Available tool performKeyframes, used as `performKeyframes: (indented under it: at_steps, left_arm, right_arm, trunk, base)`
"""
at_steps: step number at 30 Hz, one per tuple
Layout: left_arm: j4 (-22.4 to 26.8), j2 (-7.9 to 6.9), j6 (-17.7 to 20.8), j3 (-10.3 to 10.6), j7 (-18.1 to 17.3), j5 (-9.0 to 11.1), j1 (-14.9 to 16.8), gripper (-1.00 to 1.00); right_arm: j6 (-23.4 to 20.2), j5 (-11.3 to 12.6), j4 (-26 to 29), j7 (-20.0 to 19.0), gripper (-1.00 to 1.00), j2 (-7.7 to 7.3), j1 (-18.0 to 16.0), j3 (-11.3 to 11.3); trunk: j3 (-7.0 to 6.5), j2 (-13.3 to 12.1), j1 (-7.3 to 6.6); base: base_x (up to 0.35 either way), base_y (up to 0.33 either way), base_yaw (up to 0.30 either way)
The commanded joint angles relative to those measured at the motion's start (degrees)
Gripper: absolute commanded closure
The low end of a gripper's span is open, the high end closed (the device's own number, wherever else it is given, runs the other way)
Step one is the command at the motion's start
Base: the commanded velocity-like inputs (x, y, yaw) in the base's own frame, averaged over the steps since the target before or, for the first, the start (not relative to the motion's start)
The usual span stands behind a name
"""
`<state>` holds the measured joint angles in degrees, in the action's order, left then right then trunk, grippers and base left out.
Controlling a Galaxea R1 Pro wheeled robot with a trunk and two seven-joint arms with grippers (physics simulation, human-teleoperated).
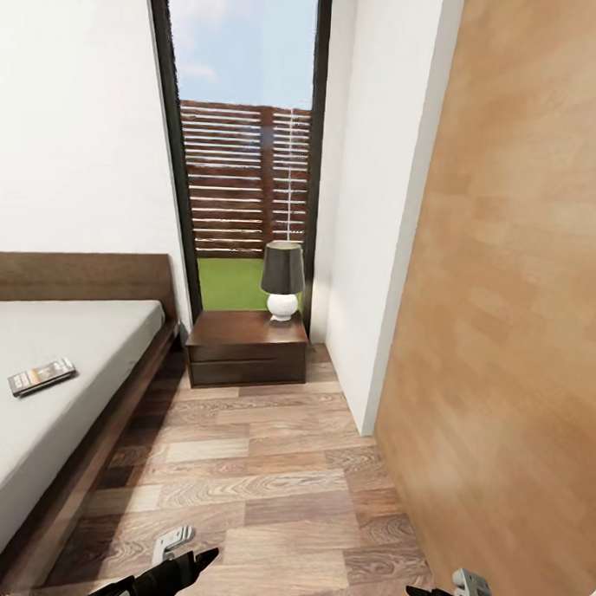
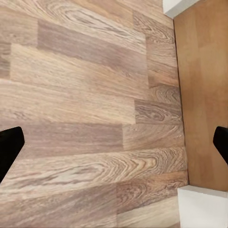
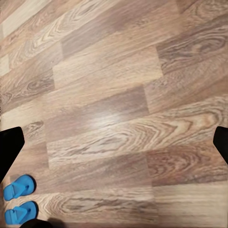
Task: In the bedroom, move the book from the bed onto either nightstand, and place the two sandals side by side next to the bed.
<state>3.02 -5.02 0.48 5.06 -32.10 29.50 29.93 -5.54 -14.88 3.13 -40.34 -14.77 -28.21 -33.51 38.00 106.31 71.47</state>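
Observation:
The book (image 1: 41, 376) lies flat on the grey mattress of the bed (image 1: 112, 394), at the left of the head view. One nightstand (image 1: 246, 348) stands past the bed's headboard corner, under the tall window. In the right wrist view, two blue sandals (image 3: 19, 199) lie close together on the wood floor, near one fingertip; the bed is not in that view. My right gripper (image 3: 114, 145) is open over bare planks. My left gripper (image 2: 114, 145) is open too, also over the floor. Both arms reach in at the near edge of the head view, well short of the book.
A dark-shaded lamp with a white base (image 1: 282, 280) occupies the nightstand's back right. A white wall corner (image 1: 369, 249) and a tall tan wood panel (image 1: 506, 298) close in the right side. A floor strip (image 1: 255, 478) runs between bed and wall.

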Motion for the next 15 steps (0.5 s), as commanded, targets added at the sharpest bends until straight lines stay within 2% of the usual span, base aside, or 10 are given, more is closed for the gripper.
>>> performKeyframes:
  at_steps: [1,10,15]
  left_arm:
    - [-0.03,-0.01,0.05,0.48,-0.16,0.56,0.04,-1.00]
    - [-0.03,0.01,0.04,0.48,-0.16,0.54,0.04,-1.00]
    - [-0.03,0.01,0.07,0.48,-0.16,0.55,0.04,-1.00]
  right_arm:
    - [-0.52,-0.33,0.12,-0.26,-1.00,0.00,-0.01,-0.50]
    - [-0.52,-0.33,0.12,-0.20,-1.00,0.00,-0.01,-0.50]
    - [-0.52,-0.33,0.12,-0.18,-1.00,0.00,-0.01,-0.50]
  trunk:
    - [0.06,0.03,-0.01]
    - [0.06,0.03,-0.01]
    - [0.06,0.03,-0.01]
  base:
    - [0.011,0.000,0.126]
    - [0.003,0.000,0.037]
    - [0.165,-0.146,0.001]
